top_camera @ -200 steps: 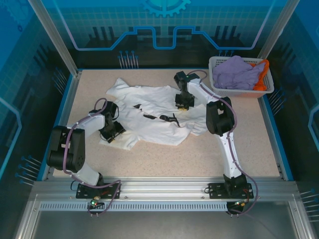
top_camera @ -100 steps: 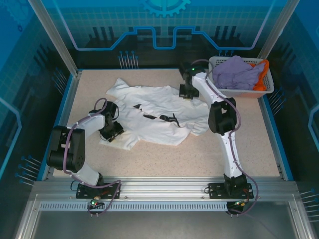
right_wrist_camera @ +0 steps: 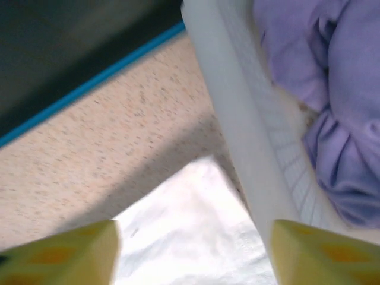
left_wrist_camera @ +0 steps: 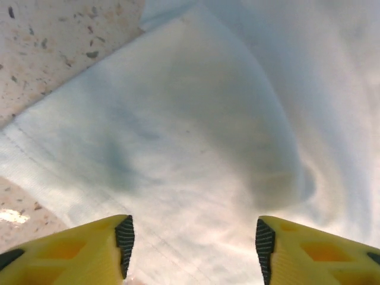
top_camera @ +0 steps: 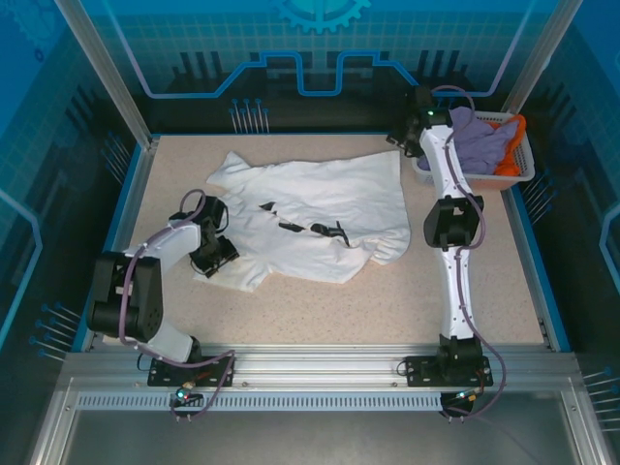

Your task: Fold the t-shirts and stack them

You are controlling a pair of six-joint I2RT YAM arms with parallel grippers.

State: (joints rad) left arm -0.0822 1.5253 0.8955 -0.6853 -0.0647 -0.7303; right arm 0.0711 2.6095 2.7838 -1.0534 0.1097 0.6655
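Observation:
A white t-shirt point(top_camera: 320, 208) with small black marks lies spread on the table. My left gripper point(top_camera: 217, 258) hovers over its near left part, and in the left wrist view it point(left_wrist_camera: 194, 252) is open with flat white cloth point(left_wrist_camera: 202, 130) under it. My right gripper point(top_camera: 407, 145) is at the shirt's far right corner, beside the basket. In the right wrist view it point(right_wrist_camera: 193, 258) is open above that corner point(right_wrist_camera: 196, 231), gripping nothing. A lavender t-shirt point(top_camera: 480, 140) point(right_wrist_camera: 320, 89) and an orange one point(top_camera: 513, 155) lie in the basket.
The white lattice basket point(top_camera: 481, 175) stands at the far right corner; its rim point(right_wrist_camera: 231, 113) runs close to my right fingers. A blue border point(right_wrist_camera: 89, 86) edges the table's far side. Bare tabletop point(top_camera: 387, 300) lies in front of the shirt.
My right gripper moved from the right part of the shirt to the far right, dragging the shirt's corner out toward the basket, then opened. The left arm barely moved.

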